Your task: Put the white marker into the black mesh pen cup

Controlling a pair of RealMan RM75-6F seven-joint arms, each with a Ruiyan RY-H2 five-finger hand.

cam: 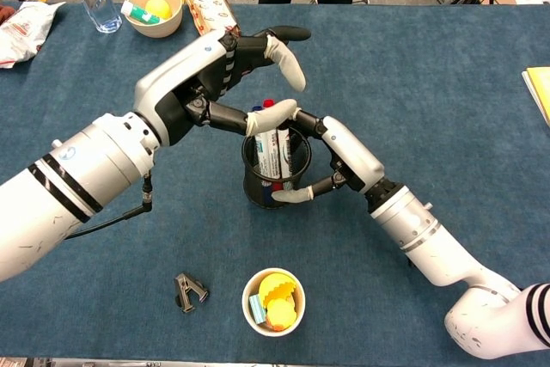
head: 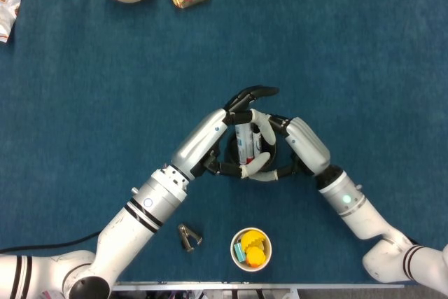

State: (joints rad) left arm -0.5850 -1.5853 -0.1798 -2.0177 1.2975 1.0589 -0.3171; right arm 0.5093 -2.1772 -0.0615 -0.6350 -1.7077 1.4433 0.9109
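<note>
While the right robot hand point(cam: 331, 156) wraps its fingers around the cup point(cam: 273, 180) and holds it upright on the blue tabletop point(cam: 447, 83), the marker point(cam: 269, 154) stands inside the cup, leaning slightly among other pens. Just above the rim, the left robot hand point(cam: 236, 75) hovers with fingers spread and nothing in them; one fingertip point(cam: 277, 115) lies near the marker's top. In the head view, both hands meet over the cup point(head: 246, 159).
</note>
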